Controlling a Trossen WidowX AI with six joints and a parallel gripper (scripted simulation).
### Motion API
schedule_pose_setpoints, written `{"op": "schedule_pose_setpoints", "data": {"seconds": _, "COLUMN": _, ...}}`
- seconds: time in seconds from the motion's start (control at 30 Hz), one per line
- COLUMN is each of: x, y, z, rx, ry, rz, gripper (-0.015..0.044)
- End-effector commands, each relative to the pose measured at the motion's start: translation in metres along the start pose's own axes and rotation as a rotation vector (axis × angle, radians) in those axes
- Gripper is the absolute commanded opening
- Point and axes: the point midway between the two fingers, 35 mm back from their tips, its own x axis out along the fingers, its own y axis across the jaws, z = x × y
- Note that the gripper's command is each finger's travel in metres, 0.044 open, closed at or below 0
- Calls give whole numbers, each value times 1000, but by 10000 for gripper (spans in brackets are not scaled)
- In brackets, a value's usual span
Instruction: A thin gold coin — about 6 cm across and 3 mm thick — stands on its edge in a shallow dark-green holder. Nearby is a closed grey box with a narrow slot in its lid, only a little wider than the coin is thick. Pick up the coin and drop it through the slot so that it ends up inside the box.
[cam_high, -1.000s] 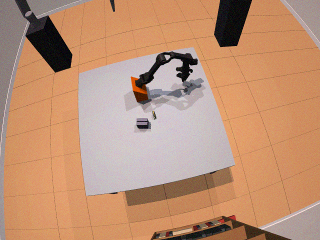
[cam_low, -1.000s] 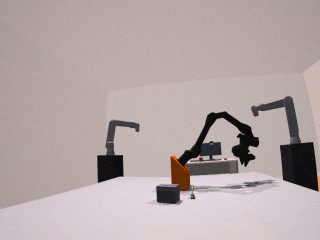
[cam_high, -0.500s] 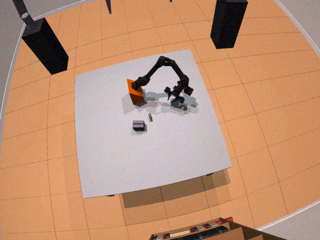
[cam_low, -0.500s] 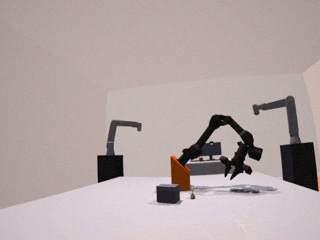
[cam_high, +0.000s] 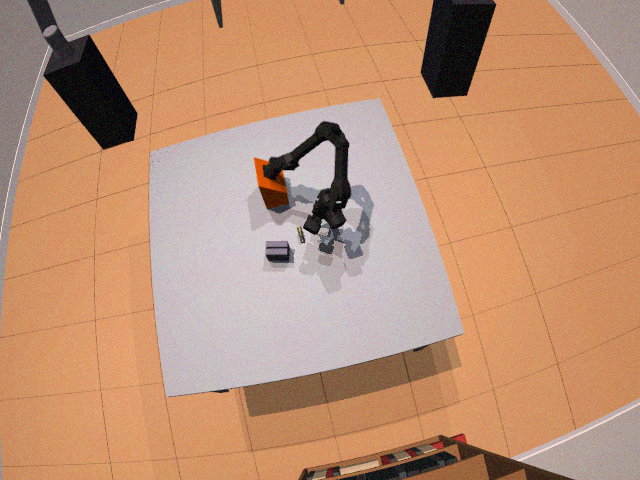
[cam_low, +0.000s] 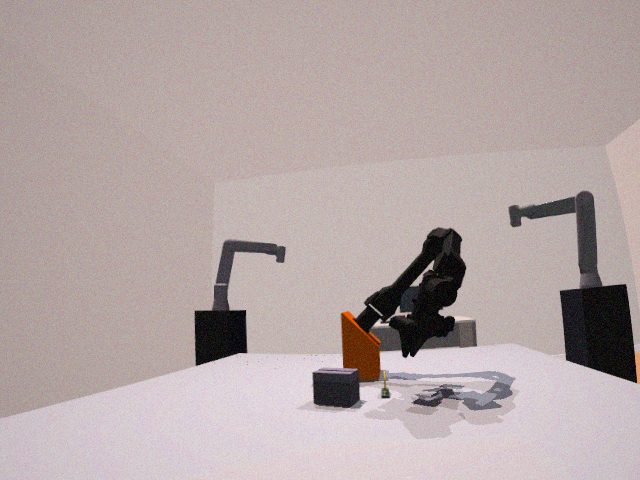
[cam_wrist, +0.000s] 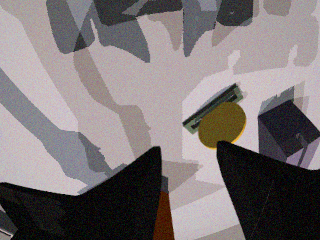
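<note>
The job looks to be at its start, with nothing of the pick or the drop done. The coin stands on its edge in its green holder, and the box sits near it on the table, lid on, its slot showing from above. The gripper is partly open with nothing between its fingers, and it hangs above the table, off to the side of the holder away from the box. What is left is nearly everything: bring the fingers over the coin, close on its flat faces, lift it out, carry it to the box, line its thin edge up with the slot and let go. That last alignment is likely the hardest part, given how narrow the slot is.
</note>
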Motion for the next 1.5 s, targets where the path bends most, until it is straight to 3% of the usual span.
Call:
{"op": "schedule_pose_setpoints", "data": {"seconds": 0.0, "x": 0, "y": -19, "z": -18, "rx": 296, "ry": -85, "rz": 76, "gripper": 161}}
{"op": "schedule_pose_setpoints", "data": {"seconds": 0.27, "x": -9, "y": -56, "z": -60, "rx": 899, "ry": -298, "rz": 258, "gripper": 161}}
{"op": "schedule_pose_setpoints", "data": {"seconds": 0.43, "x": -6, "y": -56, "z": -59, "rx": 909, "ry": -302, "rz": 262, "gripper": 161}}
{"op": "schedule_pose_setpoints", "data": {"seconds": 0.53, "x": 21, "y": -53, "z": -48, "rx": 908, "ry": -303, "rz": 263, "gripper": 161}}
{"op": "schedule_pose_setpoints", "data": {"seconds": 0.77, "x": 37, "y": -52, "z": -44, "rx": 908, "ry": -304, "rz": 264, "gripper": 161}}
{"op": "schedule_pose_setpoints", "data": {"seconds": 1.47, "x": 66, "y": -51, "z": -33, "rx": 909, "ry": -302, "rz": 261, "gripper": 161}}
